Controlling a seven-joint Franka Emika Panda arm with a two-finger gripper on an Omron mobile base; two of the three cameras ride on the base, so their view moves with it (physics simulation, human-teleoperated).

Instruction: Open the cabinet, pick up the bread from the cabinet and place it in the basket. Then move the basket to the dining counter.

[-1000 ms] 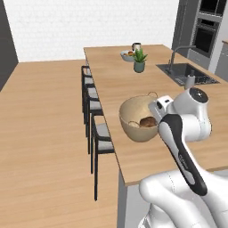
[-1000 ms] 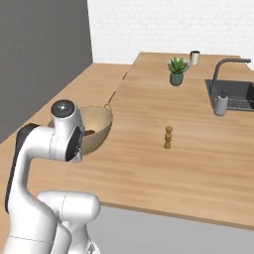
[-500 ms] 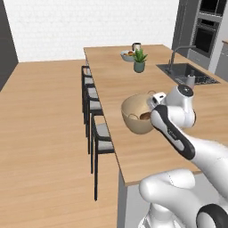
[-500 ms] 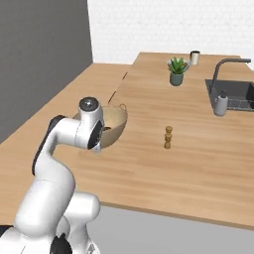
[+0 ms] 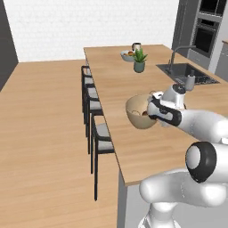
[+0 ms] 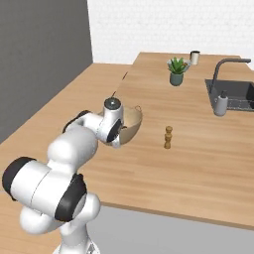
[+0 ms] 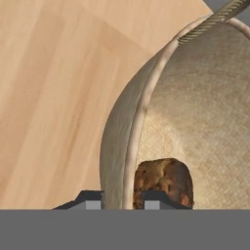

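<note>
One tan woven basket (image 7: 205,112) (bread (image 7: 163,180) inside), rim pinched.

White brick wall (image 5: 89,22), wood floor (image 5: 40,133), dark stools (image 5: 95,118).

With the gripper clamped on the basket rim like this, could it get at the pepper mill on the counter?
Probably not as things stand. The gripper is shut on the rim of the basket, one finger inside and one outside, with the bread in it. The pepper mill stands apart, nothing around it; the gripper must release first.
</note>
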